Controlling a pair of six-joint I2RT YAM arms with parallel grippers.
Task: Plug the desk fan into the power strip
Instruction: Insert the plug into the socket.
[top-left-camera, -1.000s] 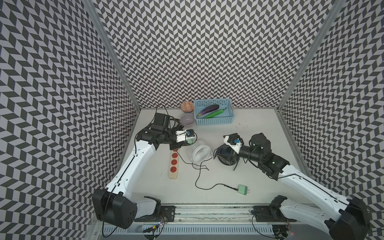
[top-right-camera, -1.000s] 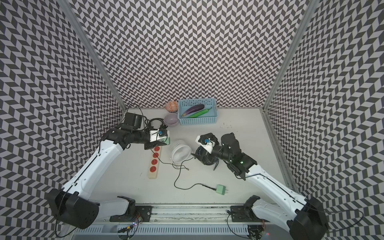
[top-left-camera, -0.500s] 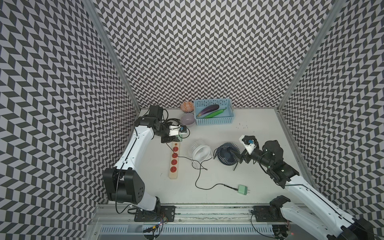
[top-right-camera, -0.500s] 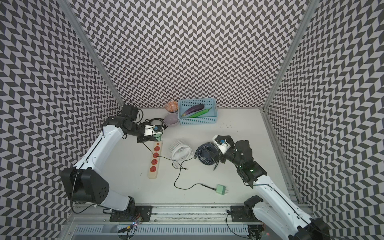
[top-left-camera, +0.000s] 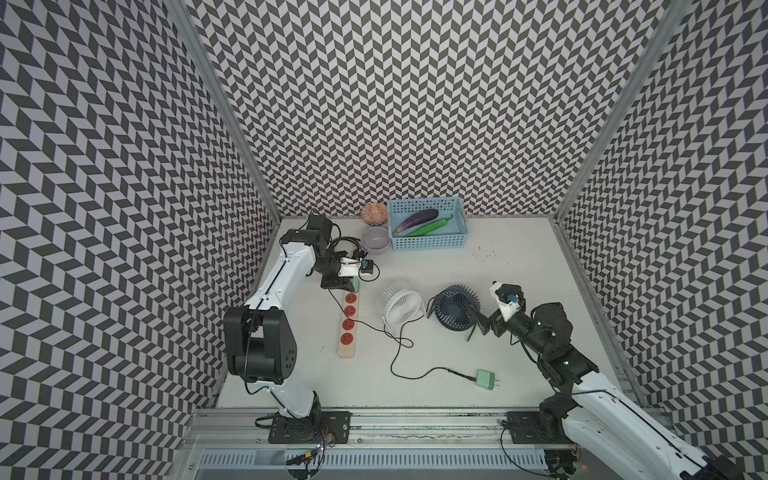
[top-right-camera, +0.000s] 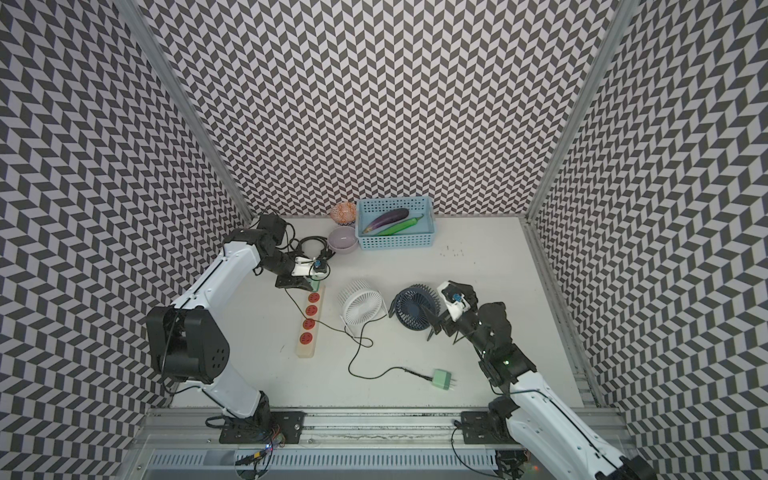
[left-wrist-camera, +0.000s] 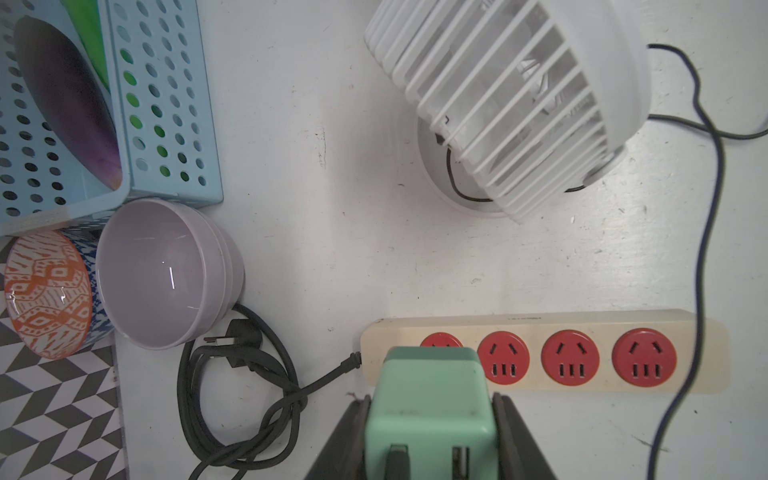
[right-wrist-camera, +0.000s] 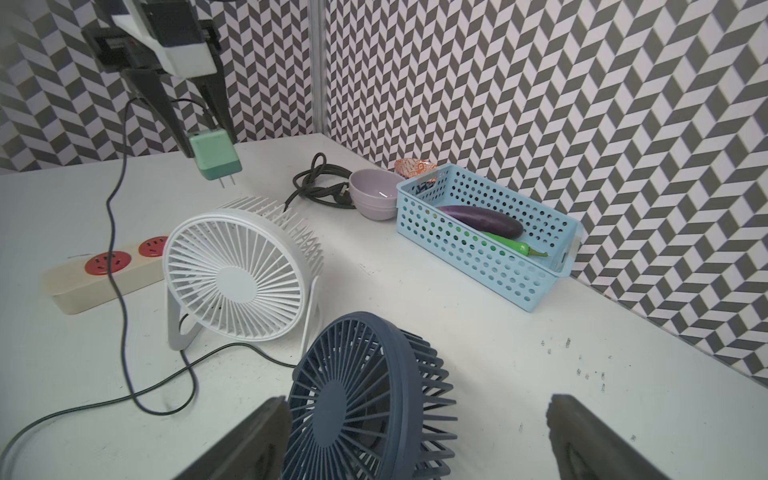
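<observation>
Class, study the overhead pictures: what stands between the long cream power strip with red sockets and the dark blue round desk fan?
The white round desk fan stands between the power strip and the dark blue fan, as both top views show.

We see the cream power strip (top-left-camera: 348, 331) lying flat, four red sockets in a row, black cord at its far end. White desk fan (top-left-camera: 401, 307) stands upright just beside it. Mint plug (right-wrist-camera: 215, 154) is raised, prongs down, over the cord-end socket.
</observation>
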